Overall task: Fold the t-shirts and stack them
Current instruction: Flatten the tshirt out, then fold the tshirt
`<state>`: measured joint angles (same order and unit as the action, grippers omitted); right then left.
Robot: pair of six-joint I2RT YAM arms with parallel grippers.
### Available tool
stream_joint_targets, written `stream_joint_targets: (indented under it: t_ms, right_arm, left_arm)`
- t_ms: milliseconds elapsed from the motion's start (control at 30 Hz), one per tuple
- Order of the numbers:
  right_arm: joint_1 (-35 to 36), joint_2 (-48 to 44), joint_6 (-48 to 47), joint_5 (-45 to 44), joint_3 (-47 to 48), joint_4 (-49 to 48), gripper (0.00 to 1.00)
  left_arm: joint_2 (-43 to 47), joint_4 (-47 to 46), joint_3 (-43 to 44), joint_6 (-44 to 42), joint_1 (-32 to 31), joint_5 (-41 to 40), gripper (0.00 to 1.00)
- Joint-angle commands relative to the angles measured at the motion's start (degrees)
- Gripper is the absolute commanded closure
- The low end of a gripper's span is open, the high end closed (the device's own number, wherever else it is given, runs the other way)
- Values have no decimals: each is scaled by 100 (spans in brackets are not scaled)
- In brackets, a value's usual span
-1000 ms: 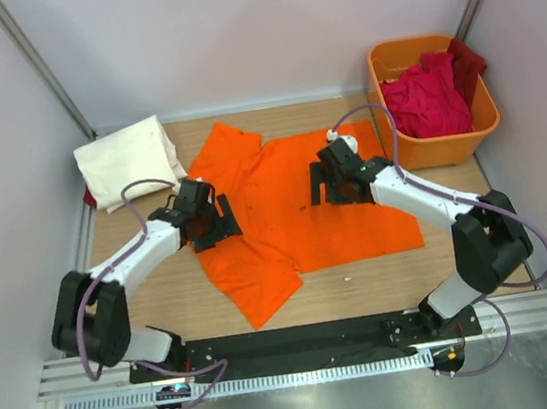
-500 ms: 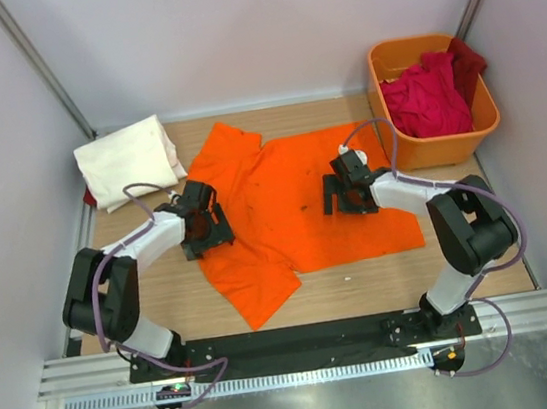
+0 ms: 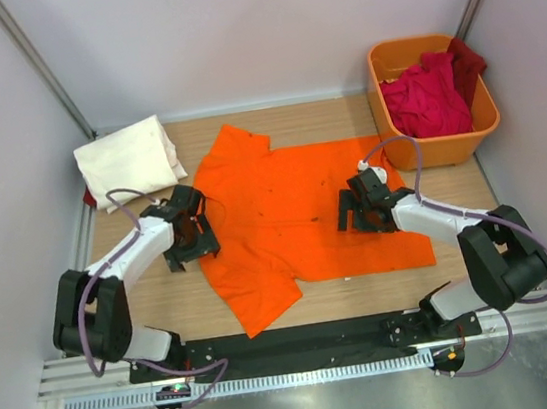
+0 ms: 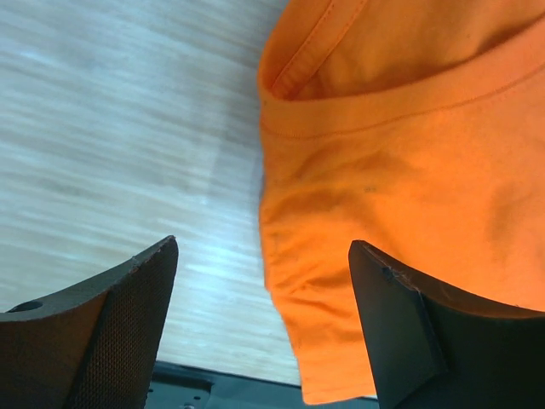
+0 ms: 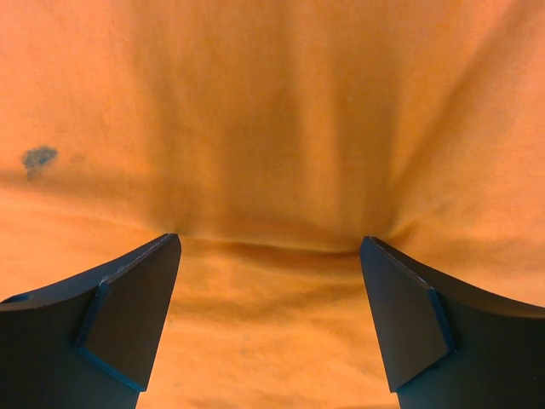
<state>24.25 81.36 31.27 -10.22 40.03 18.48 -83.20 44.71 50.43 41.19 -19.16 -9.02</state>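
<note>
Here the orange t-shirt lies beneath left hand and right hand.

Bright orange t-shirt lies spread flat mid-bench. Cream-white t-shirt sits folded at the far left corner. Crimson t-shirts lie bunched at the far right corner.

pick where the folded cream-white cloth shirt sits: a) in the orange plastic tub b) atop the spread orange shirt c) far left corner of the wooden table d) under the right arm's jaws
c: the folded cream-white cloth shirt lies at the far left corner of the wooden table, away from the orange plastic tub.
</note>
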Motion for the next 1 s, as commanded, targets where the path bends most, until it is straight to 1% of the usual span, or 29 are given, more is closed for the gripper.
stream_joint_targets:
  t_ms: [0,33,67,100,167,200,233,267,300,333,367,400,433,500,533,600,633,700,767,800,967]
  right_arm:
    - [-17,-120,-322,-51,617,516,7]
    - [-17,-138,-462,-33,785,699,7]
    - [-17,-182,-533,-7,952,805,7]
    - [-17,-217,-560,-7,1285,919,7]
    - [-17,-340,-595,-33,1612,1262,7]
    - [-17,-558,-561,-42,1839,1368,7]
    - [-17,-708,-447,-24,1894,1499,7]
    - [1,-857,-385,19,1929,1544,7]
    - [9,-1259,-297,20,1903,1588,8]
    - [18,-1455,-218,20,1868,1684,8]
    - [27,-1683,-9,2,1755,1737,7]
    - [27,-2103,89,-24,1693,1808,8]
    - [27,-2351,195,-59,1631,1974,7]
    - [27,-2816,467,-42,1395,2080,8]
    - [27,-3280,616,-7,1272,2185,7]
    - [27,-3687,688,-15,1192,2317,8]
    - [27,-4002,697,-15,1165,2449,7]
    - [36,-4242,688,-24,1121,2624,7]
    - [36,-4383,653,-68,1138,2748,7]
    - [36,-4383,627,-103,1191,2888,7]
    - [36,-4366,574,-173,1288,3188,8]
  left_arm:
    - [724,503,115,143,-175,-214,18]
    - [970,599,133,231,-280,-310,18]
    - [1381,783,142,336,-525,-381,18]
    - [1603,855,116,642,-641,-399,17]
    - [2059,1101,55,951,-983,-347,18]
    - [2166,1180,-59,1239,-1124,-312,18]
    - [2255,1259,-138,1425,-1456,-285,18]
    - [2429,1251,-244,1584,-1651,-207,18]
    - [2483,1225,-427,1942,-1870,-162,18]
    - [2510,1207,-516,2128,-2333,-179,18]
    - [2510,1207,-639,2287,-2582,-206,18]
    - [2493,1189,-692,2497,-2837,-249,18]
    - [2475,1172,-736,2899,-3379,-389,18]
    - [2440,1128,-877,3332,-3900,-495,19]
    - [2396,1006,-982,3691,-4355,-583,19]
    - [2379,839,-1114,4027,-4753,-706,19]
    - [2335,559,-1184,4272,-5051,-811,20]
    - [2143,172,-1369,4423,-5203,-821,21]
    - [1966,-5,-1422,4573,-5352,-856,22]
    - [1739,-119,-1396,4626,-5440,-848,23]
    - [1080,-287,-1273,4679,-5651,-786,27]
